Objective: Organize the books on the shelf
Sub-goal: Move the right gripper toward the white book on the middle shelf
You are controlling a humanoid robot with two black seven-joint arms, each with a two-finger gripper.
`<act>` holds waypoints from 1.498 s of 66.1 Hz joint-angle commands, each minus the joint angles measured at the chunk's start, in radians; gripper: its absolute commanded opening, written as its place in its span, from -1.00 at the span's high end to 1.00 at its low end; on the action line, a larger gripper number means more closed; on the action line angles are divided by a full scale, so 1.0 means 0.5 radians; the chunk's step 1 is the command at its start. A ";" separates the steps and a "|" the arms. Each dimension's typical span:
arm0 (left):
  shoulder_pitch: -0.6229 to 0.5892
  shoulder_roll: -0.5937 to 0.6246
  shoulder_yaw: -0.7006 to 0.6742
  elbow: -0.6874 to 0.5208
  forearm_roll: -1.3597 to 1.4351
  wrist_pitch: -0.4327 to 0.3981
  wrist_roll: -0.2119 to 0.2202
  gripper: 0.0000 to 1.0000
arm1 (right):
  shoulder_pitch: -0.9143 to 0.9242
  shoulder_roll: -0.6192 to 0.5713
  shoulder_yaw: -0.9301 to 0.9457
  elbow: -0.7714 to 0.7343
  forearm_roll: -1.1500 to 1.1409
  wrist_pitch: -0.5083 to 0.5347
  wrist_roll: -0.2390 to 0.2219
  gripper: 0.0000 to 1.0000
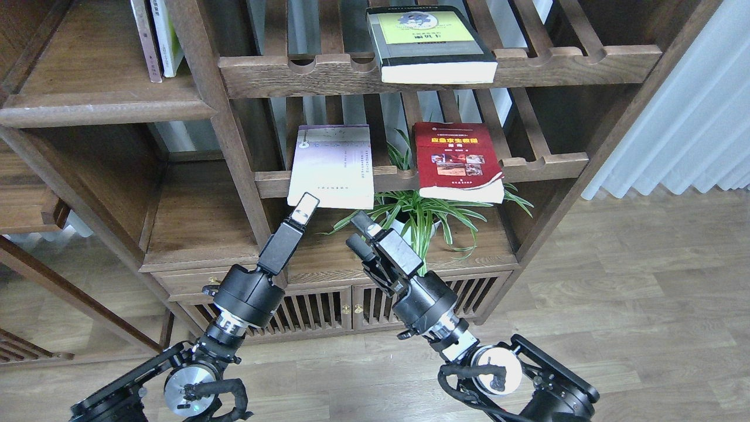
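Note:
A pale lavender-white book [333, 167] lies flat on the middle slatted rack and overhangs its front rail. To its right on the same rack lies a red book [457, 159] with a yellow title. On the top rack a thick black-grey book [430, 44] with a yellow-green cover panel juts forward. The solid dark-brown shelf [105, 102] is at the upper left. My left gripper [306, 208] points up at the lavender book's lower left edge and is seen edge-on, so its fingers cannot be told apart. Below the lavender book's right corner, my right gripper [358, 231] is open and holds nothing.
Two thin books [158, 35] stand upright on the solid shelf. A green spider plant [419, 214] sits on the cabinet top just right of my right gripper. An upright post [234, 152] separates the left shelves from the racks. A white curtain [685, 117] hangs at the right.

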 commanded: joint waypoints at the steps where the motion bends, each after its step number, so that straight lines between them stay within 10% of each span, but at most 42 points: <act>1: 0.009 0.008 -0.004 0.013 -0.001 0.000 0.000 -1.00 | 0.003 0.000 0.000 0.001 0.004 0.000 0.001 -0.98; 49: 0.187 0.066 -0.194 0.049 0.002 0.000 0.000 -1.00 | 0.104 0.000 -0.144 -0.045 -0.048 0.000 0.007 -0.98; 69: 0.236 0.066 -0.280 0.049 0.002 0.000 0.000 -1.00 | 0.334 0.000 -0.285 -0.079 0.112 -0.465 0.627 -0.98; 99: 0.261 0.041 -0.289 0.083 -0.013 0.000 0.000 -1.00 | 0.485 0.000 -0.386 -0.168 0.621 -0.950 0.703 -0.98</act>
